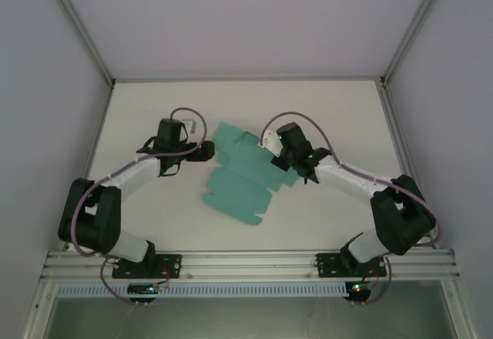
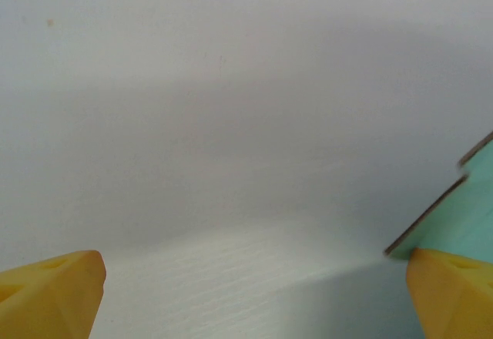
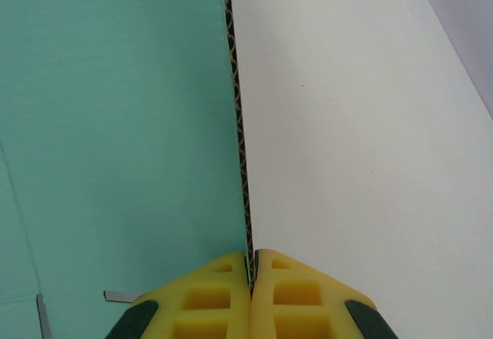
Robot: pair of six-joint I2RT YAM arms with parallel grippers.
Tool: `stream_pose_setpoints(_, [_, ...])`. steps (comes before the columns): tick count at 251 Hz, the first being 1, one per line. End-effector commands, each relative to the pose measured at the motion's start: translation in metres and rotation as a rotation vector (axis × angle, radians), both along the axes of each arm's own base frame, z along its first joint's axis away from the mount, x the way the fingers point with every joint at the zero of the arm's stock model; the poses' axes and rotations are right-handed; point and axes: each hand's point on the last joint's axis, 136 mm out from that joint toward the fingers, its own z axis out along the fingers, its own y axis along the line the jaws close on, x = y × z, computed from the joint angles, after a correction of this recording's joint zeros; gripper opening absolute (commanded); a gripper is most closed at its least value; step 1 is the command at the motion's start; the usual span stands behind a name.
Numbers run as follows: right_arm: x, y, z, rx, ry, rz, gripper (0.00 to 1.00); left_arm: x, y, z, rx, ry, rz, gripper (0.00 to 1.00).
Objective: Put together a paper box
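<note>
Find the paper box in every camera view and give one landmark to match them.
Top external: paper box, mid-table between the two arms.
Left wrist: a teal corner at the right edge, above a yellow fingertip.
Right wrist: left half, its edge pinched by the right gripper.
Shared landmark: the white table.

I saw the paper box (image 3: 115, 123) as matt teal board with a corrugated cut edge. The table (image 3: 370, 162) looked matt white and faintly grained. The right gripper (image 3: 252, 262) pads (image 3: 208, 300) were dull yellow moulded plastic.
</note>
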Motion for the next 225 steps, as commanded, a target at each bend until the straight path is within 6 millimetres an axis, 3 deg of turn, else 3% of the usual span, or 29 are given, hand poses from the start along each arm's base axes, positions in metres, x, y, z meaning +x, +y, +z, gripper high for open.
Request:
stream_pose_setpoints(1, [0.007,0.004,0.025,0.017,-0.067,0.001,0.00,-0.011,-0.016,-0.009,-0.012,0.019,-0.092,1.00])
stream_pose_setpoints(51, [0.009,0.008,0.031,0.027,-0.087,0.002,0.00,-0.025,-0.056,0.000,-0.123,-0.024,-0.273,1.00])
stream_pose_setpoints(107, [0.009,0.016,0.042,0.060,-0.109,0.025,0.00,-0.028,-0.077,-0.008,-0.105,-0.033,-0.334,0.99])
stream_pose_setpoints(145, [0.007,0.022,0.051,0.091,-0.127,0.048,0.00,-0.022,-0.081,-0.016,-0.046,-0.065,-0.296,1.00])
stream_pose_setpoints(192, [-0.004,0.029,0.056,0.116,-0.082,0.101,0.00,0.000,-0.071,-0.024,0.179,-0.133,-0.152,1.00])
stream_pose_setpoints(225, [-0.005,0.025,0.048,0.067,-0.064,0.114,0.00,-0.002,-0.080,-0.029,0.194,-0.115,-0.179,1.00])
